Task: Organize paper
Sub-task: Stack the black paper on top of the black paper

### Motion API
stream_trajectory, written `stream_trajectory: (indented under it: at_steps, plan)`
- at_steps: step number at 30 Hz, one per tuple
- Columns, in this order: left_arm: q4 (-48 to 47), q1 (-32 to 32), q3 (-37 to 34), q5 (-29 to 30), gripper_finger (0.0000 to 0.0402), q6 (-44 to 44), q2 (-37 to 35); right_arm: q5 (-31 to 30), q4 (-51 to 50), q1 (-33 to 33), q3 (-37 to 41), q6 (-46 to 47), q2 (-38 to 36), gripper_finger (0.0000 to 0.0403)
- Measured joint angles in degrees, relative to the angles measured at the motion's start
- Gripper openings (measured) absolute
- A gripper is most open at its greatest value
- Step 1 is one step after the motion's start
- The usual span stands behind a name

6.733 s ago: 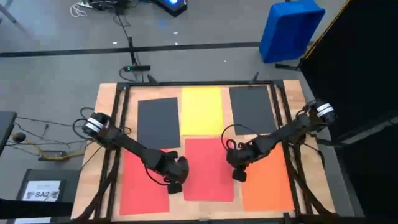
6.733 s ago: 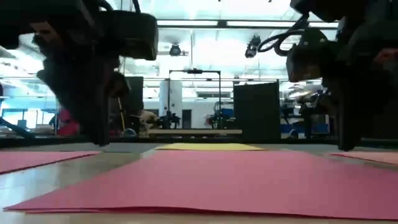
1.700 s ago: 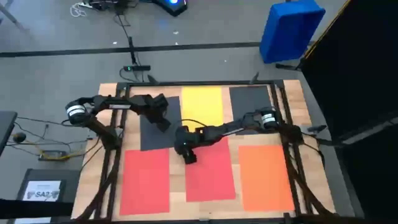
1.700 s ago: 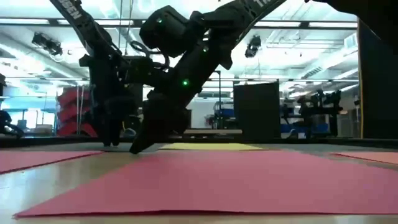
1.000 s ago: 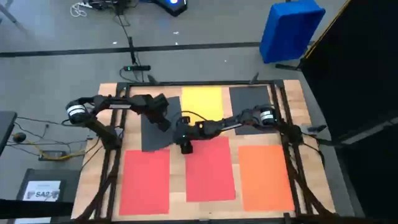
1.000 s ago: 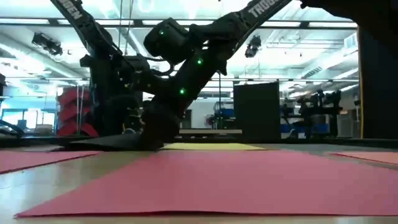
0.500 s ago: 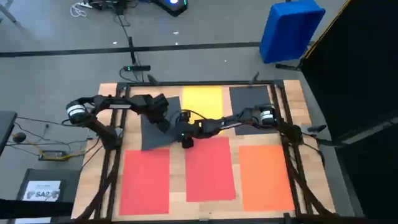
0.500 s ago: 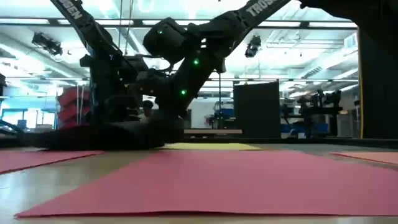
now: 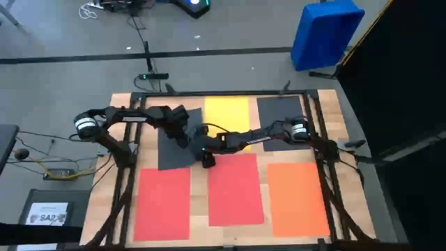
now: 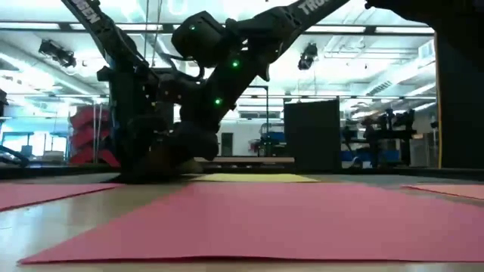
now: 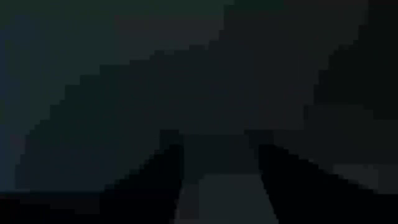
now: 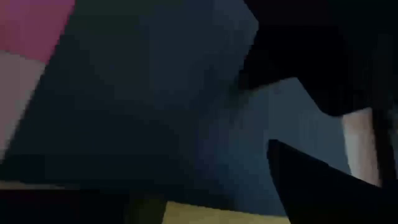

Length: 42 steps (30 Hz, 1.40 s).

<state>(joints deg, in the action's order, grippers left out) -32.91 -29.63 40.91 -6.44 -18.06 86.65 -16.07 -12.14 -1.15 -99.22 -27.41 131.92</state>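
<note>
High view, straight down on a wooden table (image 9: 118,104) covered with coloured paper. Back row: dark sheet (image 9: 171,150) at left, skewed out of line; yellow sheet (image 9: 226,115) in the middle; second dark sheet (image 9: 279,111) at right. Front row: red sheet (image 9: 162,202) at left, another red sheet (image 9: 235,192) in the middle, orange sheet (image 9: 298,197) at right. Left gripper (image 9: 182,138) down over the skewed dark sheet, near its right edge. Right gripper (image 9: 206,160) reaching across from the right, at the near right corner of that same sheet, beside the back edge of the middle red sheet. Both grippers close together.

Low view, level across the table: both dark arms meeting low at the far left, over the dark sheet (image 10: 91,177), with the red sheet (image 10: 287,219) filling the foreground and the yellow one (image 10: 253,178) behind.

Right wrist view: dark sheet (image 12: 143,99) filling most of the frame, red (image 12: 34,25) at one corner, yellow (image 12: 217,214) along one edge.

Left wrist view: almost wholly dark. Fingers of both grippers are apart, not pinching the sheet.

Blue bin (image 9: 325,31) on the floor beyond the table.
</note>
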Motion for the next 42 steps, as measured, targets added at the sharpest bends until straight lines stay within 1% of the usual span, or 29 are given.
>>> stream_trajectory:
  at_steps: [4, 11, 12, 17, 22, 26, 30, 33, 37, 39, 42]
  plan:
    - [0.0, 0.0, 0.0, 0.04, 0.0186, 0.02, 0.0, 1.82, 0.0, -0.88, 0.0, 0.02, 0.0, 0.0139]
    - [0.04, 0.0, 0.0, 0.13, 0.0186, 1.43, 0.0, 6.4, -0.2, -1.71, 0.0, -0.29, 0.0, 0.0019]
    - [0.09, 0.0, 0.0, 0.26, 0.0186, 1.56, -0.09, 6.7, -0.44, -1.71, 0.0, -0.63, 0.0, 0.001]
    - [-0.93, 0.06, 0.79, 3.12, 0.0186, 4.21, -2.15, 6.68, -1.19, -1.71, 0.0, -1.25, 0.0, 0.0001]
    - [-1.29, 0.0, 2.88, 6.41, 0.0187, 5.77, -8.01, 6.65, -1.41, -1.75, 0.0, -0.74, -0.02, 0.0]
    - [-3.23, 0.03, 4.8, 8.98, 0.0186, 6.0, -14.57, 6.71, -2.13, -2.03, 0.0, -0.2, -0.04, 0.0]
    - [-3.74, 1.49, 5.54, 9.19, 0.0186, 7.65, -23.08, 6.91, -2.25, -2.52, 0.0, 0.24, -0.04, 0.0]
    - [-4.38, 5.42, 5.7, 8.25, 0.0186, 9.11, -30.33, 7.6, -2.25, -2.8, 0.0, 0.31, -0.04, 0.0]
    - [-6.97, 15.0, 5.71, 8.75, 0.0187, 7.08, -37.55, 8.62, -2.23, -2.82, 0.0, 0.34, -0.04, 0.0]
    - [-9.62, 20.68, 5.73, 12.2, 0.0187, 4.22, -38.93, 8.82, -2.23, -2.82, 0.0, 0.34, -0.04, 0.0]
    - [-14.14, 29.03, 5.68, 19.92, 0.0186, 0.01, -38.0, 9.55, -2.23, -2.78, 0.0, 0.34, -0.04, 0.0]
